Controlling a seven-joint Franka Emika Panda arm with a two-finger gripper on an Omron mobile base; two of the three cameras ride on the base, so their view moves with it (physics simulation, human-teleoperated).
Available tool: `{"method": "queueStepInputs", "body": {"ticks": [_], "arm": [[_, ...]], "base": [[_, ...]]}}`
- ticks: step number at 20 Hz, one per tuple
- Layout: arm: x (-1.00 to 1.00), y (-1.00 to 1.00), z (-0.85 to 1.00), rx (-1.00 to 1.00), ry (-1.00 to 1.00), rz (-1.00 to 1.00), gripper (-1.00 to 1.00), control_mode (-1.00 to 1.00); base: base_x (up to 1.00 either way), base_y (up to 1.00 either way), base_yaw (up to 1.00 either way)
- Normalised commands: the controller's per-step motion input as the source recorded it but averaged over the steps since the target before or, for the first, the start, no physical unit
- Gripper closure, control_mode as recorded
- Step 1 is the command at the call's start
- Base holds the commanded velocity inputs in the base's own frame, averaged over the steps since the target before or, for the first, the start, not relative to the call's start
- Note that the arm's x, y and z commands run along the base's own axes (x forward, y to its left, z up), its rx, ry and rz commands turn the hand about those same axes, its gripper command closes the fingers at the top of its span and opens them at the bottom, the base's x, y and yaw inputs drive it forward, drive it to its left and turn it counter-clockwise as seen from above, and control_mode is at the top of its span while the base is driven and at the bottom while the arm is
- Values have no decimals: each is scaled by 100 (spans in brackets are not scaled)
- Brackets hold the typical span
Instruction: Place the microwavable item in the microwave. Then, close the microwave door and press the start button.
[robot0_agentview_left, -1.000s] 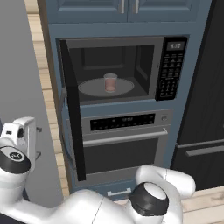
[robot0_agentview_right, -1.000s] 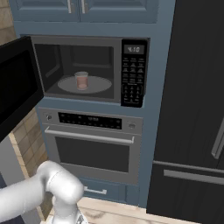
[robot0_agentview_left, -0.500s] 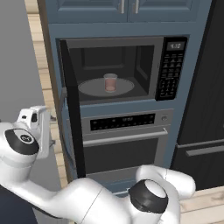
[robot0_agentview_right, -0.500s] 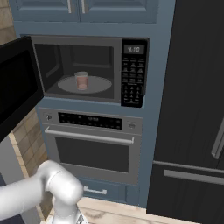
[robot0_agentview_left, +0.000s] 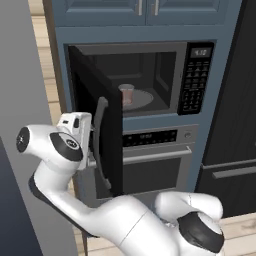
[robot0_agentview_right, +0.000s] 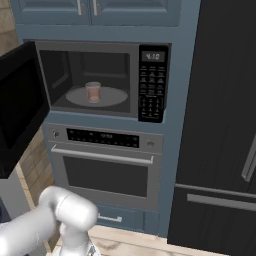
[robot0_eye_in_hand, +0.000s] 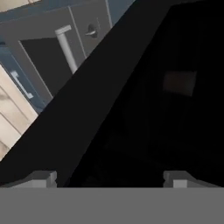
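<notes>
Glass tumbler (robot0_agentview_right: 93, 92) upright on turntable (robot0_agentview_right: 113, 96) inside microwave (robot0_agentview_right: 101, 80), reddish-brown contents in lower half. Microwave door (robot0_agentview_left: 98, 125) partly swung, standing out from cavity's left side. Keypad (robot0_agentview_right: 151, 92) right of cavity, display above it. Gripper (robot0_eye_in_hand: 109, 178) close against door's dark face, jaws spread wide, grasping nothing. Oven (robot0_agentview_right: 105, 163) directly below microwave, bar handle horizontal.

Microwave display (robot0_agentview_right: 152, 56): perhaps "4:10"

The tumbler (robot0_agentview_right: 93, 92) stands on the open microwave's (robot0_agentview_right: 100, 82) turntable (robot0_agentview_right: 97, 97).
</notes>
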Motion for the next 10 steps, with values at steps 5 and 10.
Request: {"method": "queueStepInputs", "body": {"ticks": [5,10], "arm": [[14,-100,0,12,0,0,-100,-100],[29,-100,0,13,0,0,-100,-100]], "base": [[0,0,0],[0,0,0]]}}
